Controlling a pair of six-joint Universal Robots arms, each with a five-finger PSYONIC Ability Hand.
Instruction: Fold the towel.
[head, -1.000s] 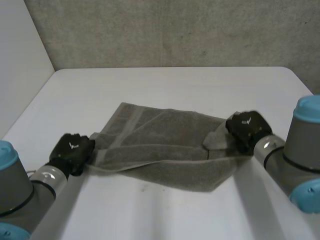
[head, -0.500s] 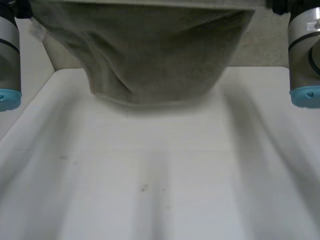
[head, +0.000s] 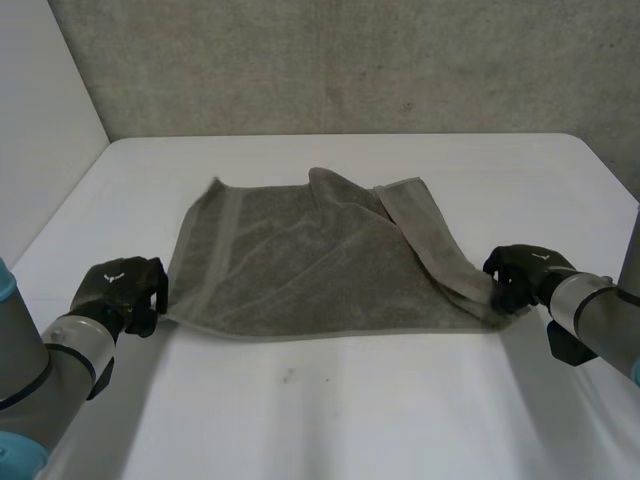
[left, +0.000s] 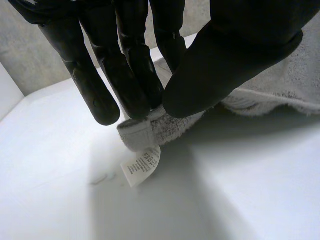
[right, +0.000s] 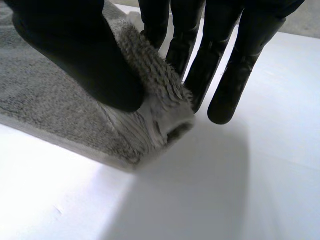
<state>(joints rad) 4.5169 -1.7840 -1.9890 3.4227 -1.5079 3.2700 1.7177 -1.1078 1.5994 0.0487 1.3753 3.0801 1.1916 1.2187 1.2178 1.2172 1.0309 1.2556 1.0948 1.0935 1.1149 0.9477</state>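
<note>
Head view: a grey towel lies spread on the middle of the white table, nearer the back edge than the front. Its near edge runs almost straight between the two hands. A woven band crosses it close to its left edge. On its right side a strip with the hem showing is turned over onto the rest and lies slantwise, from the rumpled far edge down to the near right corner. The left hand sits at the towel's near left corner, low over the table near its left edge. The right hand sits at the near right corner, toward the table's right edge. A rough grey wall stands behind the table.

In the left wrist view, the left hand pinches the towel's corner: the thumb tip closes against the tips of the straight fingers with the hemmed corner caught between. A small white care label hangs from that corner above the table.

In the right wrist view, the right hand pinches its corner of the towel. The thumb bears down on the bunched pile and the straight fingers stand just behind it. The corner is rolled over on itself below the thumb, its hem facing out, and rests on the table.
</note>
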